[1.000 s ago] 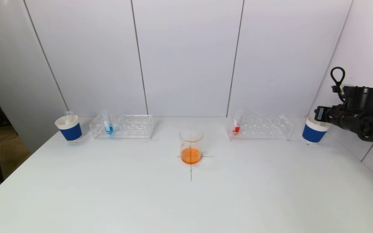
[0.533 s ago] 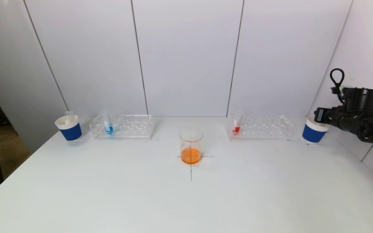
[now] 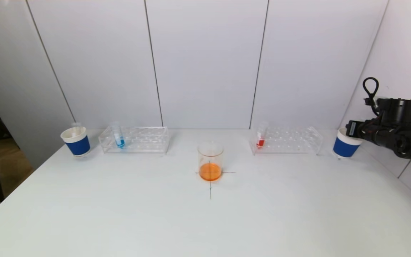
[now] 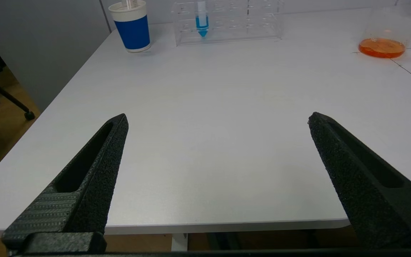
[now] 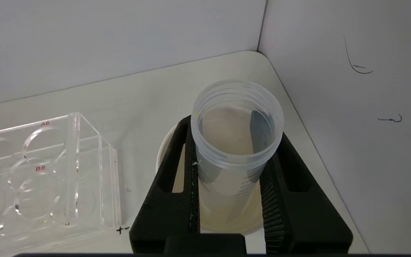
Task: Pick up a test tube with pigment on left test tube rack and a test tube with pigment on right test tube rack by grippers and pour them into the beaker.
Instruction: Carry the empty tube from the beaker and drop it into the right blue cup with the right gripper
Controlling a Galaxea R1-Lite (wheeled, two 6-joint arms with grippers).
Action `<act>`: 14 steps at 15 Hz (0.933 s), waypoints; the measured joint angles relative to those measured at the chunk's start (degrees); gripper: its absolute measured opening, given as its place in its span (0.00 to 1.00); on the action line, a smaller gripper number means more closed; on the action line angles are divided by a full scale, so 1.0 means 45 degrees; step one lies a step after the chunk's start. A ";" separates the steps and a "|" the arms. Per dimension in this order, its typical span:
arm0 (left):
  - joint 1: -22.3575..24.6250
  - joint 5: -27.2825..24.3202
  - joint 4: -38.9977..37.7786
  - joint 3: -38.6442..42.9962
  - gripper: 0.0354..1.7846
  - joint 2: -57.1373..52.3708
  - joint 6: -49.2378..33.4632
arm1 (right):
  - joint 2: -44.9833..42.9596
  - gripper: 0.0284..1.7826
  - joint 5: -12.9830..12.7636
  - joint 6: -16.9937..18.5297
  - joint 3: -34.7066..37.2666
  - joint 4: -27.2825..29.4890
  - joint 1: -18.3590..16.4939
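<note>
The beaker [image 3: 210, 160] with orange liquid stands mid-table, also visible in the left wrist view [image 4: 384, 35]. A test tube with blue pigment [image 3: 119, 137] stands in the left rack [image 3: 141, 140]. A test tube with red pigment [image 3: 260, 138] stands in the right rack [image 3: 291, 140]. At the far right, my right gripper [image 5: 234, 142] is shut on an empty clear test tube [image 5: 237, 125], held upright over the mouth of a blue paper cup [image 3: 344, 147]. My left gripper [image 4: 218, 117] hangs open and empty over the table's near edge, outside the head view.
A second blue cup [image 3: 77, 141] with an empty tube in it stands left of the left rack. Walls close in behind the racks and along the right side. The table's left edge [image 4: 66, 96] drops to the floor.
My right gripper has crept slightly down and toward the wall with the empty tube. Racks, beaker and cups stay put.
</note>
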 joint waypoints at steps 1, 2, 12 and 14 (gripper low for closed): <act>0.0000 0.0000 0.0000 0.0000 0.99 0.0000 0.0005 | -0.0005 0.29 0.0000 0.0000 0.0000 0.0003 0.0000; 0.0000 0.0000 0.0000 0.0000 0.99 0.0000 0.0000 | -0.0008 0.30 0.0005 0.0000 -0.0005 0.0008 0.0000; 0.0000 0.0000 0.0005 0.0000 0.99 0.0000 0.0005 | -0.0008 0.93 0.0000 -0.0014 0.0252 -0.0916 -0.0014; 0.0000 0.0000 0.0005 0.0000 0.99 0.0000 0.0000 | -0.0068 0.99 0.0000 0.0000 0.0257 -0.0918 0.0000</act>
